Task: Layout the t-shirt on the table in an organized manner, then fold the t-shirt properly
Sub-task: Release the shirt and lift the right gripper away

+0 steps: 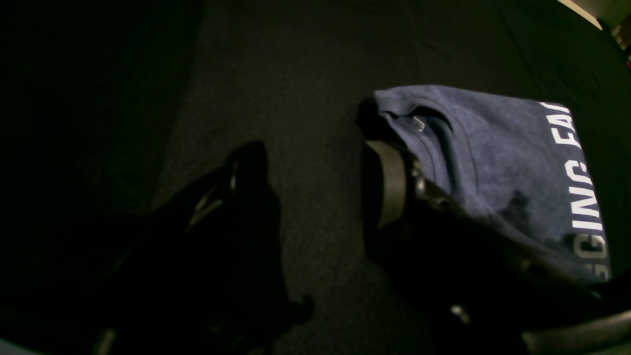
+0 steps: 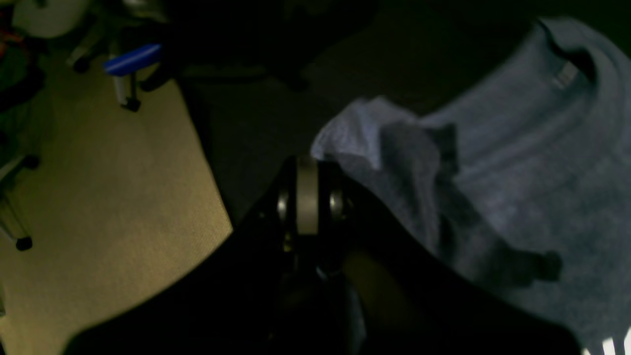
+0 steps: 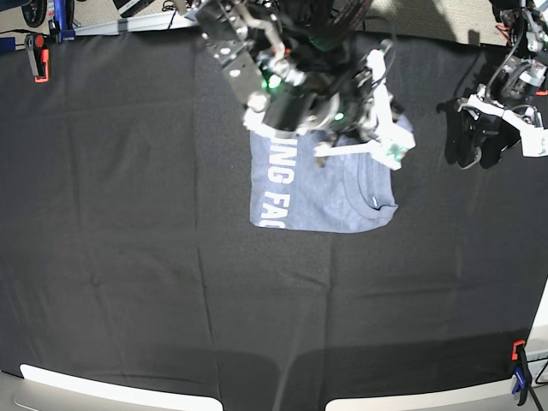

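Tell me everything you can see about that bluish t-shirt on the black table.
The t-shirt is a soft, heathered blue-grey knit, folded into a compact rectangle on the black cloth of the table. White block lettering runs along one edge, partly hidden. The ribbed collar with a small neck label faces up at the other side. The right pincer is nearly shut, and its arm hangs over the shirt. The left pincer stands open beside it, apart from the fabric.
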Controlling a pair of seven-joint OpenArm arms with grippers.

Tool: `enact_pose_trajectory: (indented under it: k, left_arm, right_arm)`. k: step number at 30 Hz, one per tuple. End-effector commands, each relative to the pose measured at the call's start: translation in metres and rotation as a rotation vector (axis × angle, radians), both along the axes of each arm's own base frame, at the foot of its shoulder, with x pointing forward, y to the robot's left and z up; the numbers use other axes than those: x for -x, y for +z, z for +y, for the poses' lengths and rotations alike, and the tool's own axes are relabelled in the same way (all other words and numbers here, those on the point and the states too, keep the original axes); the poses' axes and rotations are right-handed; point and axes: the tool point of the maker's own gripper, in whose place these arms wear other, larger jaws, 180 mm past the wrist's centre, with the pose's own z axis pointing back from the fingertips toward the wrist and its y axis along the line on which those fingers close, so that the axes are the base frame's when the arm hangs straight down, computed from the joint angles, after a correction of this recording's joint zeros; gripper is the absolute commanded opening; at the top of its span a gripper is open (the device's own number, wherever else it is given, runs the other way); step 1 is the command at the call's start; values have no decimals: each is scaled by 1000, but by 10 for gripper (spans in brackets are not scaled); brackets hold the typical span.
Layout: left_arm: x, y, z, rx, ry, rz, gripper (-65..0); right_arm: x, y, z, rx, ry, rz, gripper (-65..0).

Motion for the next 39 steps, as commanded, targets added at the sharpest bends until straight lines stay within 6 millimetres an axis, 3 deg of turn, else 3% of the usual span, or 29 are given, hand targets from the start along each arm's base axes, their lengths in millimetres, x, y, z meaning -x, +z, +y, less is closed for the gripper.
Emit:
enact_pose_trajectory:
  k: [1,2,5,7,11,14,17,20,26,29,33,39]
  left_arm:
    - [-4,13,1,-2,-6,-51,-366]
    - [-4,13,1,-2,-6,-51,-366]
    - [-4,13,1,-2,-6,-51,-366]
    - [-4,13,1,-2,-6,-51,-366]
    - [-4,14,1,-2,-6,-52,-366]
    - [-4,14,1,-1,-5,-52,-369]
    - [-4,15,-2,22,-14,-52,-457]
    - [1,13,-13,92,-56,-17,-650]
    - [15,6,-42,238,-165,84,-650]
    - [27,-5,-69,277,-253,153,-650]
    - [47,-25,-106,268,-350,236,-650]
    - [65,-35,-120,284,-370,275,-650]
  right_arm:
    - [-5,15,6,-50,3,-32,-650]
    - [-4,15,7,-56,5,-29,-637]
    - [2,22,13,-107,25,2,-475]
    - [10,31,19,-170,52,38,-412]
    - [28,50,29,-287,149,71,-406]
    - [24,53,29,-294,153,58,-407]
    - [-6,45,15,-219,65,-24,-409]
    - [-53,36,-15,-129,-108,-112,-455]
    - [-127,56,-73,-137,-348,-214,-650]
    - [-157,48,-98,-90,-416,-219,-650]
    - [-186,18,-110,-14,-428,-146,-650]
    - [-217,-2,-121,79,-422,-104,-650]
